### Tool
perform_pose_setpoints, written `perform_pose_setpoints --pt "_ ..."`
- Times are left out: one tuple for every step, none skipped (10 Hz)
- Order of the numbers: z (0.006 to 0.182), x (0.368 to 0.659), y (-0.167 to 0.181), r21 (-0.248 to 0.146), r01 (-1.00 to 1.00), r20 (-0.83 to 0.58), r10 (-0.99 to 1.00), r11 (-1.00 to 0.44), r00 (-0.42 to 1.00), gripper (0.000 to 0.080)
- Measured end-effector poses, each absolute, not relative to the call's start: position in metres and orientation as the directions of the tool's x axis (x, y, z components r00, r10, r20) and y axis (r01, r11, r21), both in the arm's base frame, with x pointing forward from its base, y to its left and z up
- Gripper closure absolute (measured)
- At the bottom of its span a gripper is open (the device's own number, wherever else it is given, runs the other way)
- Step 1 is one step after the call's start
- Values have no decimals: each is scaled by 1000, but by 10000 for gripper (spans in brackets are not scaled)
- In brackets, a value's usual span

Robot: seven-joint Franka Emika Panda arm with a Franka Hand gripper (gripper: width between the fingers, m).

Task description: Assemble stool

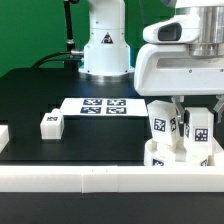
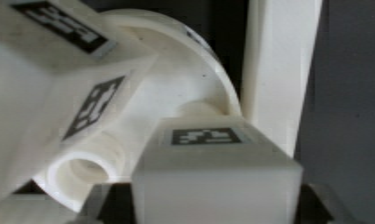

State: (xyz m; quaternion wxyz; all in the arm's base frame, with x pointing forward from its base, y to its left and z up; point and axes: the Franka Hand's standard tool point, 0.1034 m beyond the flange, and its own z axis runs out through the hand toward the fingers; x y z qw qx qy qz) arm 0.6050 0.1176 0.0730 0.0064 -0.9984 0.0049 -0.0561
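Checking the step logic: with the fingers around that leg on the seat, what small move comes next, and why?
Probably close the fingers: they flank a white blocky tagged leg standing upright on the round white plastic seat beside a second leg, seemingly seated, while a third leg lies loose at the exterior view's left.

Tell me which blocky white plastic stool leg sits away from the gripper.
The blocky white leg alone at the exterior view's left; two others stand under the gripper.
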Motion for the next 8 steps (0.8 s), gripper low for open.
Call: perform_pose_setpoints --pt "73 605 118 -18 -44 111 -46 -999 993 464" --pt "73 605 118 -17 -42 111 -44 -999 993 464" --pt "73 605 118 -31 -142 108 -144 -989 984 464" --pt "73 605 118 -45 -260 104 -263 -965 959 464" --pt "73 605 119 -64 -381 95 -385 -922 918 464" --pt "73 604 119 -92 -512 74 -519 -854 852 462" --pt "73 604 120 -120 -649 42 -657 -751 753 462" --pt "73 603 123 -135 -764 12 -772 -631 635 462"
